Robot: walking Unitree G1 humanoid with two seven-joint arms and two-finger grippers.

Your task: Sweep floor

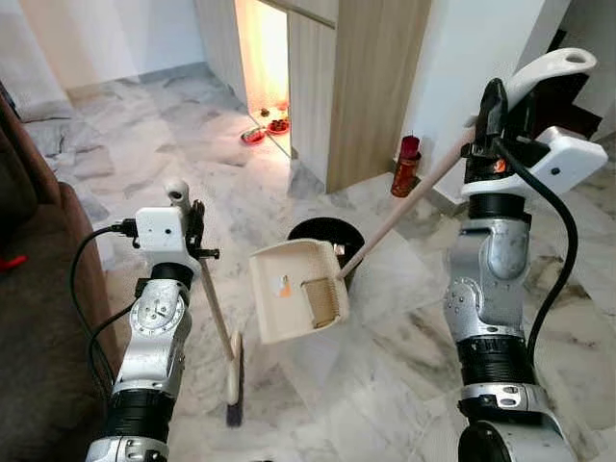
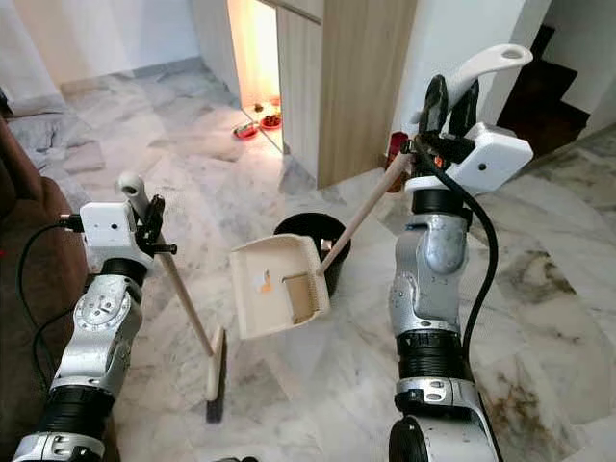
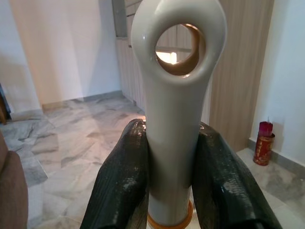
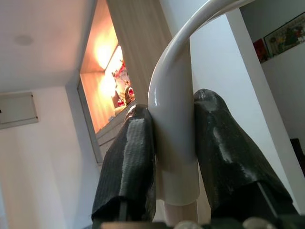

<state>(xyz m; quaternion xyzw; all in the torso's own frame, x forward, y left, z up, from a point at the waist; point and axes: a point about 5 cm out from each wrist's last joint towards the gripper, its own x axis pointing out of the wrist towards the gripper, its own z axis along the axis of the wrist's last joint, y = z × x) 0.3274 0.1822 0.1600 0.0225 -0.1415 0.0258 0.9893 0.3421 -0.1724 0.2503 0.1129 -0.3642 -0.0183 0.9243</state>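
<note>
Left pincer (image 1: 192, 223) is clamped on one broom (image 1: 219, 332); right pincer (image 1: 493, 120) is closed around one dustpan (image 1: 294, 300), raised over one bin (image 1: 322, 236).

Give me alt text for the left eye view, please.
The right gripper holds a dustpan by its long handle, tipped above a black bin. The left gripper holds a broom upright on the marble floor.

Marble floor (image 1: 404, 318) under black bin (image 1: 322, 234)

light: bright, even | warm orange glow in alcove (image 1: 262, 58) | focus: sharp | floor (image 1: 404, 327) sheen: soft
</note>
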